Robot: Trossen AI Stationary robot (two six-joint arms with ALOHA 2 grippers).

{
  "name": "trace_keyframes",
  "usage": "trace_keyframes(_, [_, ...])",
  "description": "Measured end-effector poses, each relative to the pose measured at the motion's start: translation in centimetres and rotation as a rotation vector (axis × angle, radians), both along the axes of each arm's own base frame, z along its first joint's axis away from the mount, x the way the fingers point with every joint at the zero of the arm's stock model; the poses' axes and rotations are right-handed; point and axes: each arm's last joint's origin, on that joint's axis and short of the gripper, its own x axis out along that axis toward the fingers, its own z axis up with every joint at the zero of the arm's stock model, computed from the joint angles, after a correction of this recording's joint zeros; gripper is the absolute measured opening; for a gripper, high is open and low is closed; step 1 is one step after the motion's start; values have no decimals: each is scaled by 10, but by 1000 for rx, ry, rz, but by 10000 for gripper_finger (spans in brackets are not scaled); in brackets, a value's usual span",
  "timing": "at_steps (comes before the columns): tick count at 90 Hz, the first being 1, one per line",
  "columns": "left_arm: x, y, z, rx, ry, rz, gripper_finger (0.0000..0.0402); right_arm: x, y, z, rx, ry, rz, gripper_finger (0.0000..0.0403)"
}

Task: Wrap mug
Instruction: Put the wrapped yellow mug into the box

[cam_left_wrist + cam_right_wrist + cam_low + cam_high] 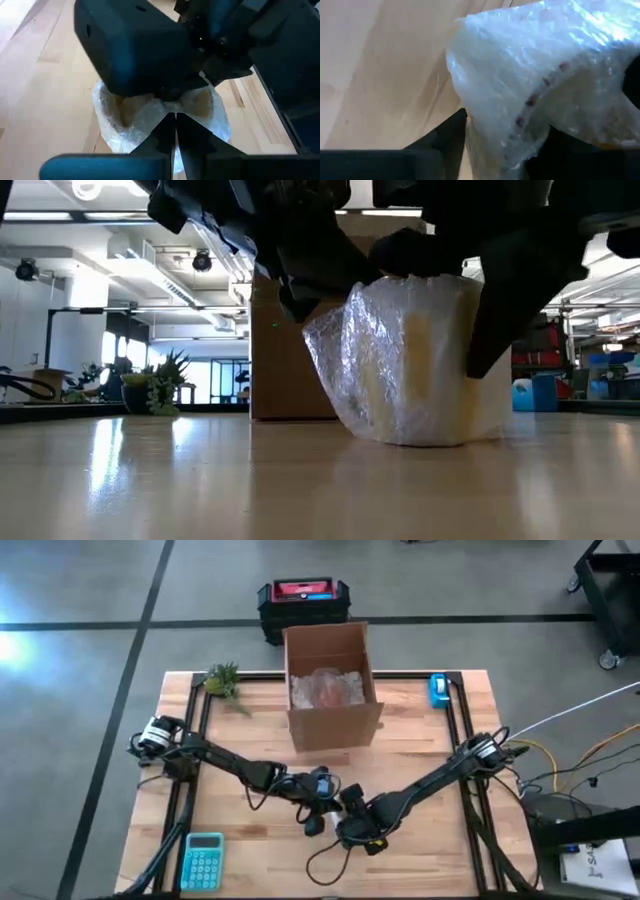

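The mug (pixel 425 360), covered in bubble wrap (pixel 535 85), is sitting near the middle of the table, a bit toward the front. The right gripper (pixel 495 150) is clamping the wrap. The left gripper (pixel 175 131) is hanging beside it, fingers together.

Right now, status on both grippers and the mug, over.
Left gripper shut, at the wrapped mug. Right gripper clamped on the bubble wrap. Mug upright on table, covered in wrap. Cardboard box behind, clear of the work.
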Motion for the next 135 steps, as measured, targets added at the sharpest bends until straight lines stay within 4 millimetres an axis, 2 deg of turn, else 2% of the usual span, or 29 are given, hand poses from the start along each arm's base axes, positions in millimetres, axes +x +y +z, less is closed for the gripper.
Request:
trace_keyframes(6, [-4,0,9,-14,-11,-5,4,-3,0,7,25,10,2,41])
trace_keyframes(11, [-9,-1,20,-26,-28,-12,4,-7,-1,12,30,17,1,20])
trace_keyframes(23, [-24,-2,48,-40,-73,-28,1,-16,-3,37,69,-9,-18,29])
trace_keyframes(45, [-58,3,85,15,-73,-10,0,-42,-19,113,131,-181,-12,16])
trace_keyframes(59, [-75,8,91,87,-12,45,0,-64,-45,171,106,-417,-19,16])
trace_keyframes(69, [-80,10,91,108,14,72,0,-75,-72,210,100,-639,-61,16])
trace_keyframes(78, [-79,9,90,111,14,79,0,-79,-99,245,133,-883,-127,14])
trace_keyframes(86, [-76,9,87,112,19,79,0,-74,-126,265,124,-1051,-195,14])
trace_keyframes(99, [-72,7,81,120,40,78,0,-55,-178,277,99,-1120,-316,14])
trace_keyframes(118, [-71,7,77,124,53,78,0,-15,-255,280,119,-1022,-486,14])
trace_keyframes(128, [-71,7,77,123,51,78,0,5,-289,272,94,-900,-580,14])
trace_keyframes(135, [-71,7,77,123,50,77,0,15,-311,259,76,-786,-629,14])
